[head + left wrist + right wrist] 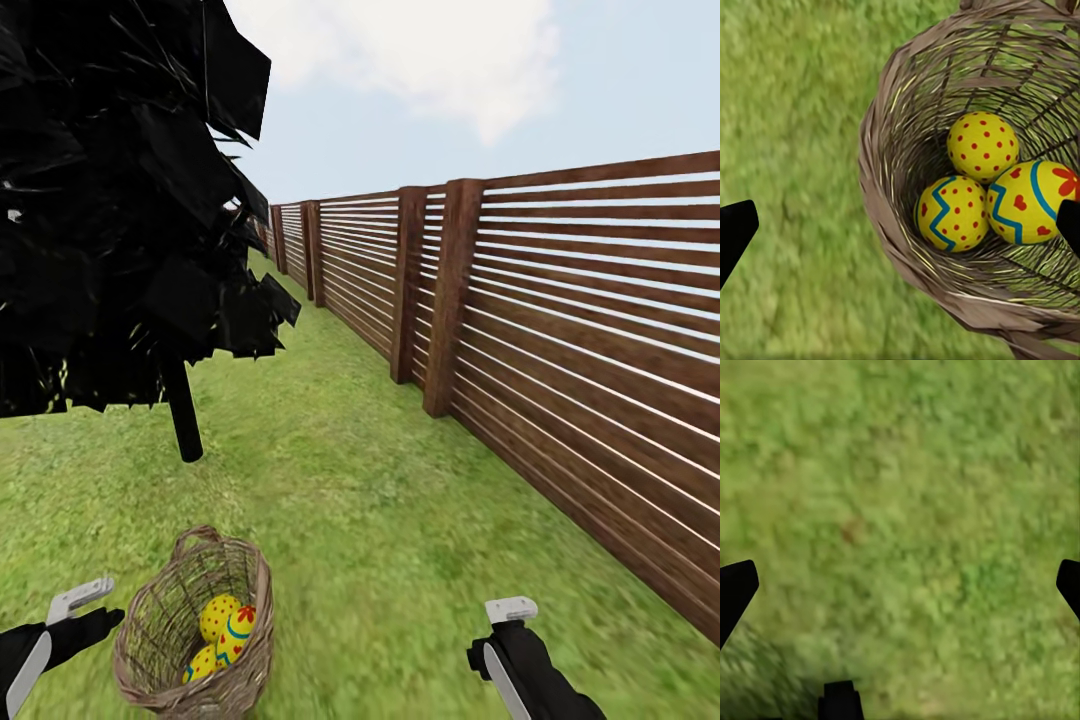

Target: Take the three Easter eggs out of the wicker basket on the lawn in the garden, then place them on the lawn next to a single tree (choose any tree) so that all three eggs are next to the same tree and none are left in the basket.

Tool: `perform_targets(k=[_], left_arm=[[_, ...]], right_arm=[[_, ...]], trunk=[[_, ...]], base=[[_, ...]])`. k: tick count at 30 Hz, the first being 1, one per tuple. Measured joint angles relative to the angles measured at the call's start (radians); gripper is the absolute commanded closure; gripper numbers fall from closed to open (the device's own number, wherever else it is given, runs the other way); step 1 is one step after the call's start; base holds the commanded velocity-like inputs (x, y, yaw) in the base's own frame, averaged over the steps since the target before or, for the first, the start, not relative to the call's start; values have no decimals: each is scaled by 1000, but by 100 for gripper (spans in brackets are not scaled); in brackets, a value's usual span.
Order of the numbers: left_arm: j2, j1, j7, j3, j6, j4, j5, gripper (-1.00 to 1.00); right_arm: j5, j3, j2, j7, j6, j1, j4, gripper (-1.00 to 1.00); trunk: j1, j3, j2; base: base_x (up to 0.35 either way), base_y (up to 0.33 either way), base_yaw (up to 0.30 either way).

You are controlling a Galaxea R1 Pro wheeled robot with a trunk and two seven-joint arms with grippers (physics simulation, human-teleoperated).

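Head view shows the left hand (85, 600) just beside the wicker basket (160, 610), and the right hand (510, 612) hangs over bare lawn (380, 520); both have their fingers spread wide and hold nothing. All three Easter eggs (986, 187) lie touching each other deep in the basket. I think the left hand should come above the rim, go straight down on the upper dotted egg, and close gently. Farther stand a black cone-shaped tree (185, 410) and the fence (560, 330).
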Motion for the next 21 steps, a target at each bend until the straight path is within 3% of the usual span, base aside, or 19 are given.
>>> perform_targets(k=[21], left_arm=[[-6,0,0,-4,0,2,-1,-100]], right_arm=[[0,0,0,0,0,0,0,-100]], trunk=[[81,-66,-147]], base=[[0,0,0]])
